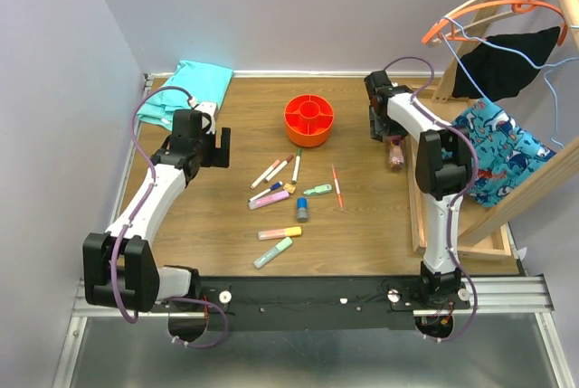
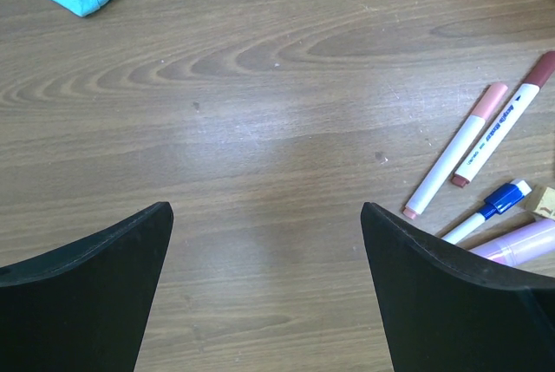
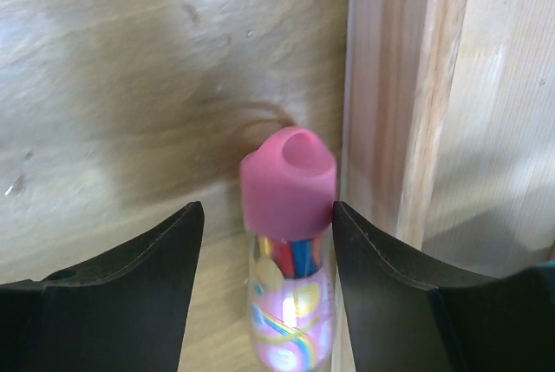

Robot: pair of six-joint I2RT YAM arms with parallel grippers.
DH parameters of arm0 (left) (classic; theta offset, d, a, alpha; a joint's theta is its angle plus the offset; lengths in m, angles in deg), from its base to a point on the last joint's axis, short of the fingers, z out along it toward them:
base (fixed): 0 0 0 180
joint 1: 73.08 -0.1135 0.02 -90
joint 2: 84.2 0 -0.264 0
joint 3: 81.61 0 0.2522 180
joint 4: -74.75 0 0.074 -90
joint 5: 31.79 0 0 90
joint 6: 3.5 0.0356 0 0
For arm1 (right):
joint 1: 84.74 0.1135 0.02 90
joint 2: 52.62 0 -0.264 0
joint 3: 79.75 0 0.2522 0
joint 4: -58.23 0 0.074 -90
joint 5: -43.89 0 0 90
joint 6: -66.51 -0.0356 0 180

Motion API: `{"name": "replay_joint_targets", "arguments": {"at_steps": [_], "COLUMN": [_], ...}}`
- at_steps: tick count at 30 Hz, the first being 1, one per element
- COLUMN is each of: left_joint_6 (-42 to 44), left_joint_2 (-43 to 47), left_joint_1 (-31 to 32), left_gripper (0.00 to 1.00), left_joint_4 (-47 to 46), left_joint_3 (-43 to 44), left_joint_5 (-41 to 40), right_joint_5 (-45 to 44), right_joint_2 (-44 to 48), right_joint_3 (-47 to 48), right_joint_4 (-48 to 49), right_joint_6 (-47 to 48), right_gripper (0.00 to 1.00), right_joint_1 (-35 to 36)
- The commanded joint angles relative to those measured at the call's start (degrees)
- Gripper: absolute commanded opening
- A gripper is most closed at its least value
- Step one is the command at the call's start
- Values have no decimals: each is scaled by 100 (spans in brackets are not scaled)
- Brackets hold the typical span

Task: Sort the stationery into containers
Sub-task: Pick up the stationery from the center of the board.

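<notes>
The orange-red round organiser (image 1: 308, 119) stands at the table's centre back. Below it lie white markers (image 1: 283, 167), a pink highlighter (image 1: 269, 199), a small green highlighter (image 1: 317, 190), a thin orange-red pen (image 1: 336, 185), a blue-grey cylinder (image 1: 302, 209), an orange highlighter (image 1: 280, 232) and a green highlighter (image 1: 272, 252). My left gripper (image 2: 264, 207) is open over bare wood, with markers (image 2: 455, 159) to its right. My right gripper (image 3: 267, 205) is open, its jaws either side of a pink-capped clear tube of pens (image 3: 290, 303) lying against the wooden tray's rim (image 3: 408, 86). The right finger touches the cap.
A teal folded cloth (image 1: 185, 89) lies at the back left. The large wooden tray (image 1: 416, 216) runs along the right side. A wooden rack with hangers and hanging clothes (image 1: 502, 148) stands over it. A tan block (image 2: 545, 200) sits by the markers.
</notes>
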Motion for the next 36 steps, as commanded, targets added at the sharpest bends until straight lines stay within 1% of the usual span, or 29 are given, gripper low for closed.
{"name": "replay_joint_targets", "arguments": {"at_steps": [1,7,8,17,24,25,27,28,29,36], "left_joint_6": [-73,-91,-100,-144,-91,-100,-91,-108,-109,-82], "left_joint_2": [-99,-196,-205,-310,-301,-301,-319,-328,-336,-556], "left_joint_1": [-43,-52,-52,-52,-52,-52,-52,-52,-52,-43], "left_gripper": [99,99,99,99,99,99,99,99,99,99], "left_joint_4": [-18,-9,-9,17,44,44,35,52,44,96], "left_joint_3": [106,168,168,238,230,230,247,265,282,511], "left_joint_5": [123,123,254,290,273,282,299,308,325,422], "right_joint_5": [-150,-70,-70,0,483,562,755,817,948,1476], "right_joint_2": [-317,-229,-229,-308,-71,-18,201,280,368,1133], "right_joint_3": [147,-109,-126,-109,67,93,128,137,146,391], "right_joint_4": [90,116,116,143,29,-6,-68,-94,-121,-244], "right_joint_6": [8,-9,-1,122,228,263,281,281,281,237], "right_gripper": [68,65,64,56,41,37,33,28,25,18], "right_joint_1": [-91,-91,-91,-91,-30,-12,84,120,164,541]}}
